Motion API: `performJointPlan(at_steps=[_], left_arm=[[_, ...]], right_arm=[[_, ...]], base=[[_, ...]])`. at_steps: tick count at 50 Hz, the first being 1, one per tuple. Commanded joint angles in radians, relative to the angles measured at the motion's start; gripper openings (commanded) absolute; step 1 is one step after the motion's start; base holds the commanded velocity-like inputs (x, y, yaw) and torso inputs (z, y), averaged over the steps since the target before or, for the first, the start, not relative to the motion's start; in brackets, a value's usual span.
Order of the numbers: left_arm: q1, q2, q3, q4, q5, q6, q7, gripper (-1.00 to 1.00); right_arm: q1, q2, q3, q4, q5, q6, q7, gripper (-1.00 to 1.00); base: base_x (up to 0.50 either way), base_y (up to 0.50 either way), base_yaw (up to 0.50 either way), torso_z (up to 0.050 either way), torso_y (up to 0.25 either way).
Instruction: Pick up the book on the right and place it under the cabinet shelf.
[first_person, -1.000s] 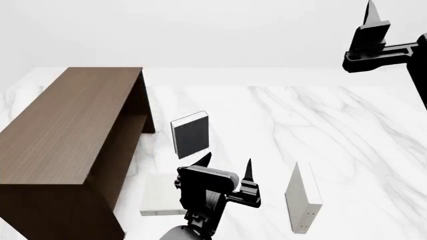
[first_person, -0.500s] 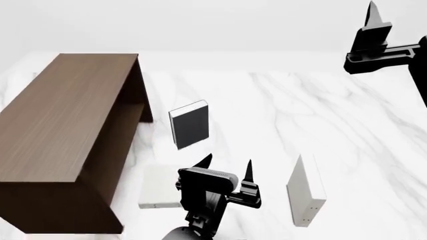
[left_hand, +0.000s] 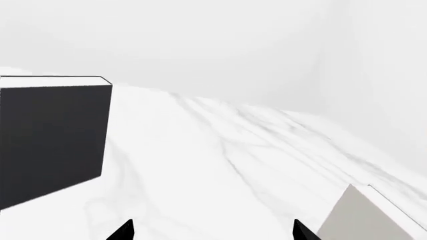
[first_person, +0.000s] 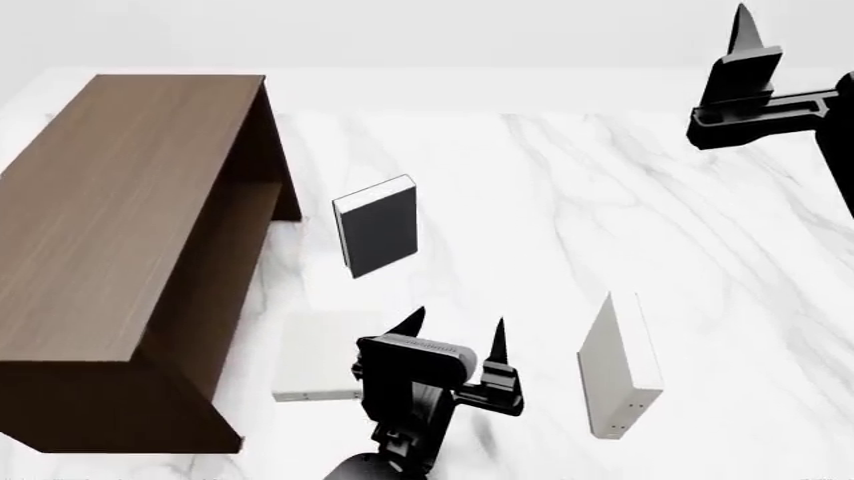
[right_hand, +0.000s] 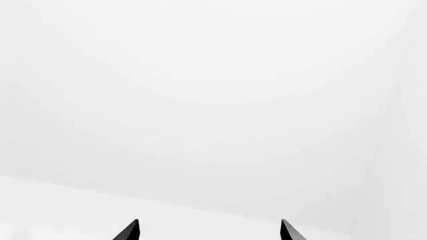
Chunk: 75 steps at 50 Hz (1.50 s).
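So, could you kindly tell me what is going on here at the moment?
A two-armed robot faces a white marble table holding a tall dark brown wooden cabinet and three books. Its target, the thin off-white book on the right, stands on edge, untouched. The left gripper hovers open between that book and a pale grey book lying flat, in front of an upright black-covered book. The right gripper is raised high, holding nothing.
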Motion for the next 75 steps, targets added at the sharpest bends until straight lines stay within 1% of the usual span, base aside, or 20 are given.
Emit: performJointPlan(at_steps=[1,47,59,75], left_arm=[[-0.005,-0.001,0.009,-0.003,-0.006,0.006,-0.004,1.00],[-0.039,0.030,0.043,-0.091,-0.015,0.085,-0.008,1.00],[-0.037,0.037,0.049,-0.122,0.015,0.130,-0.036,1.00],[-0.040,0.051,0.047,-0.178,0.009,0.207,-0.038,1.00]], right_arm=[[0.004,-0.003,0.006,0.001,0.001,0.009,-0.003,1.00],[-0.022,-0.008,0.011,0.012,-0.013,0.006,-0.015,1.00],[-0.031,-0.009,0.012,0.011,-0.014,0.003,-0.017,1.00],[-0.037,-0.010,0.016,0.010,-0.013,0.006,-0.019,1.00]], base=[[0.00,0.00,0.00,0.000,-0.096],[0.00,0.00,0.00,0.000,-0.093],[0.00,0.00,0.00,0.000,-0.093],[0.00,0.00,0.00,0.000,-0.094]])
